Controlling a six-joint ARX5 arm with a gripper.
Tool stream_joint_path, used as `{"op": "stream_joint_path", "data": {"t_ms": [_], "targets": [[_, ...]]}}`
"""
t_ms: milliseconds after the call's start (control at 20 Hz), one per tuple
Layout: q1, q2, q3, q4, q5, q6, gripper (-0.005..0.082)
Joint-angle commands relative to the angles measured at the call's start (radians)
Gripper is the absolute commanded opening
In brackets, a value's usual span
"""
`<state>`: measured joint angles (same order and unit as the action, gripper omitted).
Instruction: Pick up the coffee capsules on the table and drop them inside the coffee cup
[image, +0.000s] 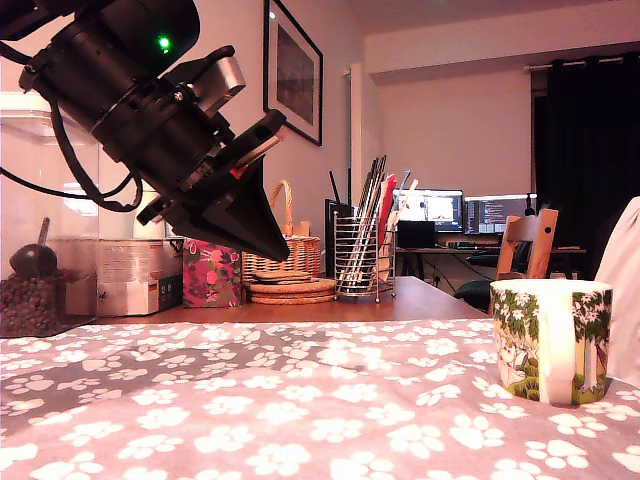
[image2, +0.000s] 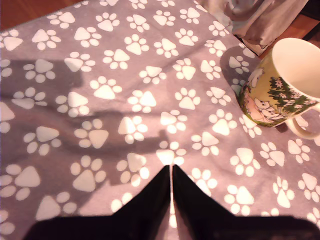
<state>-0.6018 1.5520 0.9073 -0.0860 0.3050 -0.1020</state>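
The black gripper (image2: 171, 167) of the single robot arm hangs in the air above a greyish-mauve cloth printed with white paw prints (image: 300, 400), which covers the near part of a brown wooden table (image: 420, 300). Its two tapered black fingers (image2: 150, 200) are pressed together, with only a hairline seam between them and nothing held. In the exterior view the gripper (image: 283, 250) points down toward that view's right.

One large white ceramic mug with green tree and animal pictures and a white handle (image: 550, 340) stands upright on the cloth at the exterior view's right, well apart from the fingertips. The wrist view looks into part of the mug (image2: 285, 85) (only pale inner wall shows; its bottom is out of sight). No pale coffee capsule can be seen in either view, on the cloth or in the mug.

Farther back on the bare wood stand one wire utensil holder (image: 362, 265) full of upright long utensils, a stack of round woven mats (image: 292, 290), one wicker basket with a handle (image: 285, 245) and a pink flowered box (image: 211, 272). At the exterior view's left sits a clear container of dark beans (image: 35, 300). Beyond, two lit monitors (image: 465, 213) glow on a desk, with a wooden chair (image: 525, 245) before it and a framed picture (image: 295, 70) on the wall.
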Motion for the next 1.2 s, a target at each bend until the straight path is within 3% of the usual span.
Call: {"op": "stream_joint_path", "data": {"t_ms": [0, 300, 550, 1150], "targets": [[-0.016, 0.003, -0.002, 0.005, 0.0, -0.003, -0.0021], [-0.059, -0.024, -0.083, 0.039, -0.033, -0.005, -0.0021], [-0.06, -0.114, -0.215, 0.182, -0.042, -0.069, -0.0021], [-0.059, -0.341, -0.354, 0.163, -0.151, -0.101, -0.0021]]}}
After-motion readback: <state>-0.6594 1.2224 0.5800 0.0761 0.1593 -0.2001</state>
